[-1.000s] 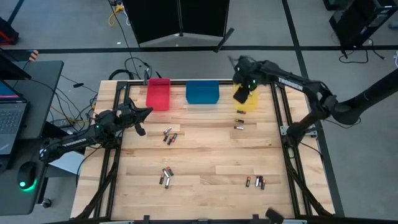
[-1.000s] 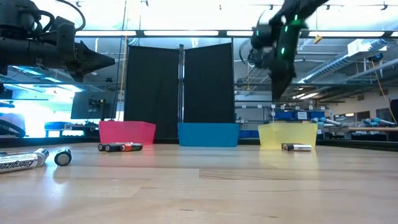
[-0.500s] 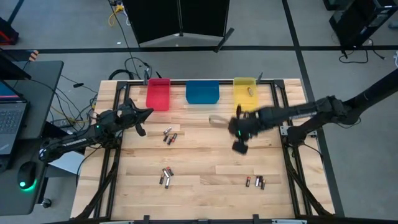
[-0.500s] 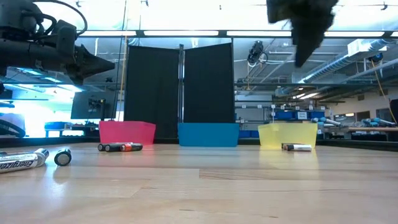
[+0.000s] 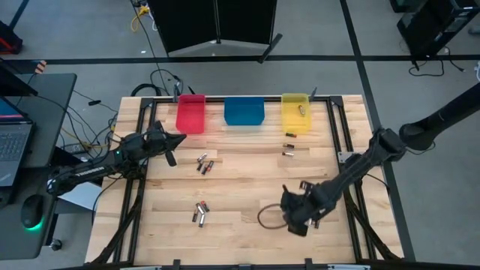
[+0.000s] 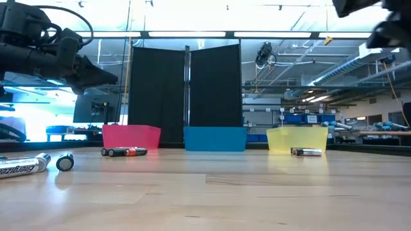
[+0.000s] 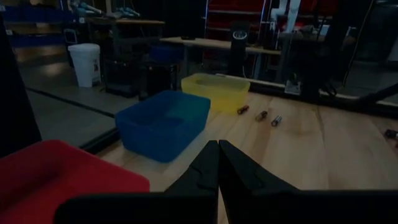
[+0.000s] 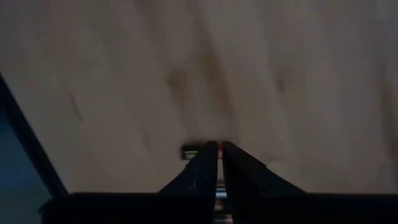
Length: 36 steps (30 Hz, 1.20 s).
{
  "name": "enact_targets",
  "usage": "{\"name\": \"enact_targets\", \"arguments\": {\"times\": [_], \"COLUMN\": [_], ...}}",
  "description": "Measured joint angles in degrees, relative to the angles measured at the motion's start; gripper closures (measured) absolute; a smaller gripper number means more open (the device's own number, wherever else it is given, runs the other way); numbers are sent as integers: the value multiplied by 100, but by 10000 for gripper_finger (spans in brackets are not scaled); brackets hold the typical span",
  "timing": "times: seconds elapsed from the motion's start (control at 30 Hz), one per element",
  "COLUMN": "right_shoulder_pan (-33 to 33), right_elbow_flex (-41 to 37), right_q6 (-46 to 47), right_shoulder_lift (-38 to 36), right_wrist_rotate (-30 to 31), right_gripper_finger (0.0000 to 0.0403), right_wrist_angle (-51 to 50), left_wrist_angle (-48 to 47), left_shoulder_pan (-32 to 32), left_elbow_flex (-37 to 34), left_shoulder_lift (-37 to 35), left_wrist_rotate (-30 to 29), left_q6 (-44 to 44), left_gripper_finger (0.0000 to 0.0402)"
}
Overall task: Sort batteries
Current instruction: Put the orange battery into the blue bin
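Observation:
Batteries lie in small groups on the wooden table: a few near my left gripper, a group toward the near edge, and three in front of the yellow bin. One battery lies inside that bin. My left gripper hovers shut beside the red bin. My right gripper is shut and held high over the table's near right part, with a battery showing just beyond its tips. The rest of that group is partly hidden under the arm.
The blue bin stands between the red and yellow bins along the far edge. Metal frame rails run along the table's sides. A laptop sits on a desk left of the table. Bare wood lies mid-table.
My right gripper has swept fast from above the yellow bin across the table toward the near edge, ending over the near right batteries. A battery now shows inside the yellow bin where the gripper stood. My left arm has barely moved.

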Motion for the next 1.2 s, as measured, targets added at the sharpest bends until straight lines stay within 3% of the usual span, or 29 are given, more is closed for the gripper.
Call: {"name": "enact_targets", "arguments": {"times": [0.17, 0.37, 0.57, 0.7, 0.87, 1.2], "right_shoulder_pan": [194, 223, 223, 225, 255, 522], "right_elbow_flex": [0, 0, 0, -2, -36, -403], "right_q6": [189, 529, 589, 421, 75, 130], "right_shoulder_lift": [372, 782, 971, 977, 977, 977], "right_wrist_rotate": [-420, -741, -735, -474, -369, -68], "right_gripper_finger": [321, 233, 139, 98, 78, 77], "right_wrist_angle": [306, 292, 185, 93, 146, 450], "left_wrist_angle": [-57, -57, -57, -59, -59, -50], "left_shoulder_pan": [0, 0, 0, 0, 0, 0], "left_elbow_flex": [0, 0, 0, 0, 0, 0], "left_shoulder_lift": [0, 0, 0, 0, 41, 225], "left_wrist_rotate": [2, 81, 195, 195, 251, 319], "left_q6": [0, -22, -28, -28, -31, -52], "left_gripper_finger": [388, 388, 388, 388, 388, 388]}}
